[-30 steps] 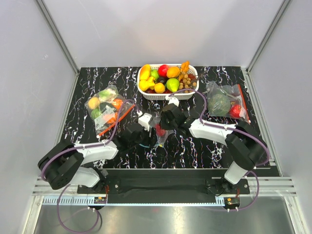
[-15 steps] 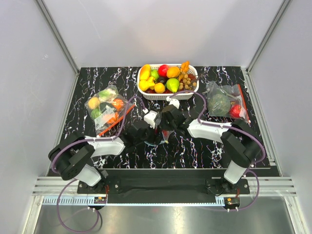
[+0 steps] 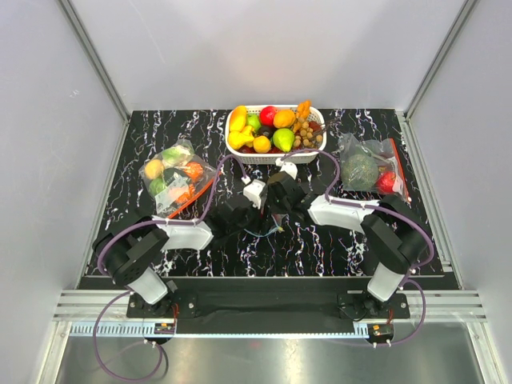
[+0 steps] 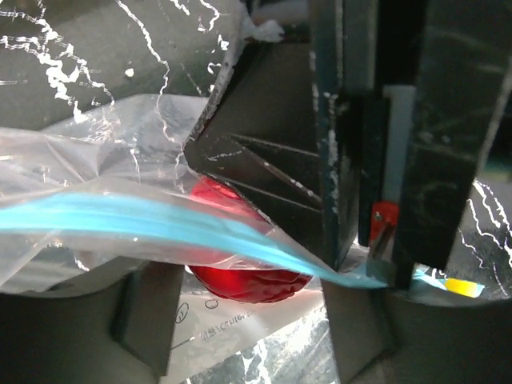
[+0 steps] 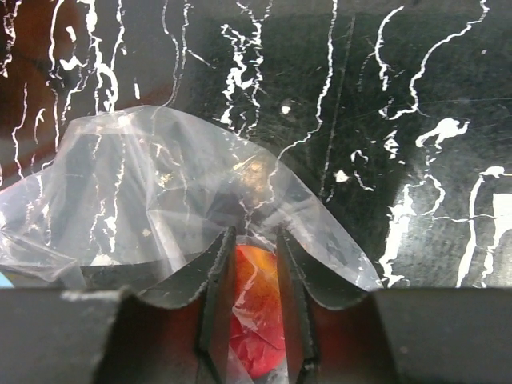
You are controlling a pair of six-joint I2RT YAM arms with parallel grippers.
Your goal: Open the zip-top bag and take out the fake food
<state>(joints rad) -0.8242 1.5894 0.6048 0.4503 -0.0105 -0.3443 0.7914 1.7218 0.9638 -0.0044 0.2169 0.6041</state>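
**Zip-top bag caught between two grippers, mouth looks open**

The zip-top bag [image 4: 104,152] sits mid-table [image 3: 160,128], just in front of the white basket [image 3: 237,152] of fruit, with both arms crowded in over it. From above, little of it shows between the black grippers. The left wrist camera shows the blue zip strip [image 4: 144,220] running as one unbroken band across the mouth, but I'd judge it open. The red fruit [image 4: 248,280] sits right behind it inside the plastic. I can't make out any brown balls in there.

The right gripper [image 5: 254,256] has its fingers drawn close together on a fold of the film, with the red showing through the narrow gap. The left gripper [image 4: 252,308] has its fingers apart on either side of the fruit. Whether they touch the bag I can't tell.

The bag looks feather-light, thin and crinkly, and slick too. It should crumple, slide on the table or tear before it resists. The fruit is glossy and round, so it may roll about and drag the film with it. The strip is the one stiff part. I'd take hold just below it on each wall, one gripper per side, and pull the two sides apart. Pinching both layers together would only close the mouth.
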